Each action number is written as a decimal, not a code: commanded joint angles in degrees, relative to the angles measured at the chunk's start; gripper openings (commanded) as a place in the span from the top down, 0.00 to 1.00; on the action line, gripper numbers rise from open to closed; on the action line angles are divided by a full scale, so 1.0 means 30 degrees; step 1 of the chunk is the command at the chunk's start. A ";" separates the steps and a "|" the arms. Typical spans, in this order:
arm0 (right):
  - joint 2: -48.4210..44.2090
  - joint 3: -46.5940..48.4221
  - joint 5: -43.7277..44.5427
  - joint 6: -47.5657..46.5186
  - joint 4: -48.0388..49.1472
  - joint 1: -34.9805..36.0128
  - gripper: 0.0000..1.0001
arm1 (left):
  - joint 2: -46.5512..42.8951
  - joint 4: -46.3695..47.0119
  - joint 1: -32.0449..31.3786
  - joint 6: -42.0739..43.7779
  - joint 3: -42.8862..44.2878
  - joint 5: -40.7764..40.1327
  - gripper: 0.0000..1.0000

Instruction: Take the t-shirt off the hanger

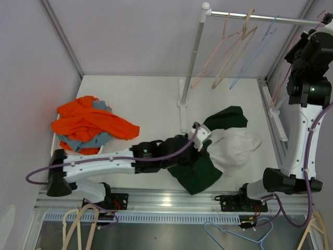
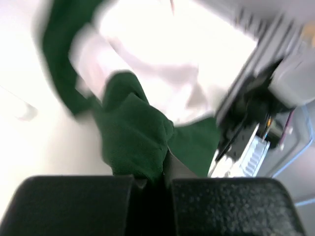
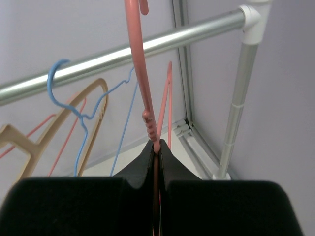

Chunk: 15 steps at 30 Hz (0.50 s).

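Nearest you, below the table's front edge, I count at least four loose hangers: two beige hangers at the left, the blue hanger point(image 1: 210, 228) and the right beige hanger point(image 1: 307, 234).

Above the table, your left gripper point(image 2: 152, 179) is clamped shut on a fold of the one white shirt with green sleeves point(image 2: 133, 140). The shirt lies crumpled and is off any hanger. One pile point(image 1: 91, 122) of orange and grey clothes sits well apart to the left.

Farthest off, up by the rail point(image 3: 187, 37), your right gripper point(image 3: 156, 150) is pinched tight on the bare pink hanger point(image 3: 139, 73). I cannot tell whether its hook sits over the rail. If you let go with it unseated, it drops. If you swing it, you may knock the three hung hangers point(image 1: 234, 52) beside it: one pink, one beige, one blue.
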 commanded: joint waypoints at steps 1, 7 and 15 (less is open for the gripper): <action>0.1846 0.2551 0.0546 -0.1233 0.1741 -0.0082 1.00 | -0.2807 -0.0972 0.1499 0.1839 0.1655 -0.2122 0.99; 0.4900 0.5548 0.0605 -0.2024 0.1768 -0.0082 1.00 | -0.4218 -0.1535 0.6387 0.3831 0.5716 -0.3495 0.99; 0.7271 0.7189 -0.0448 -0.2231 0.3060 -0.0579 1.00 | -0.2843 0.1041 1.3043 0.7552 1.3920 -0.6402 0.99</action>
